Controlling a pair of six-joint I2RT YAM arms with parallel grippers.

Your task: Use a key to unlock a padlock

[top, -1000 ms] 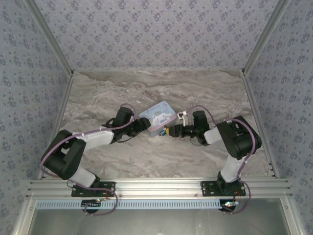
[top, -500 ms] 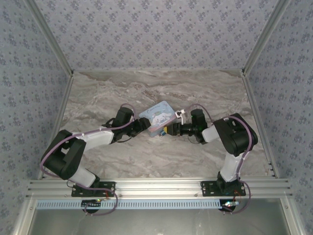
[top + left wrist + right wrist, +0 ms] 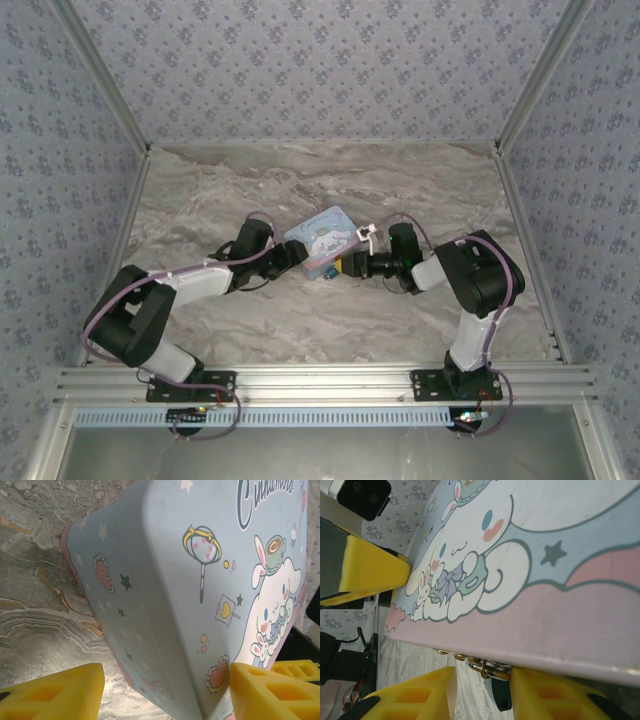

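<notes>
Marble tabletop (image 3: 300,180). Left gripper (image 3: 167,675) straddles tin box (image 3: 165,580), grip: can't tell. Right gripper (image 3: 484,675) jaws bracket padlock (image 3: 499,700), unclamped. Outstanding, I'd judge: key insertion, turn.

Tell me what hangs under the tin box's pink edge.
A small metal clasp and part of a dark teal padlock, between the right gripper's yellow fingers. The tin box edge and fingers cover the rest of the lock.
</notes>
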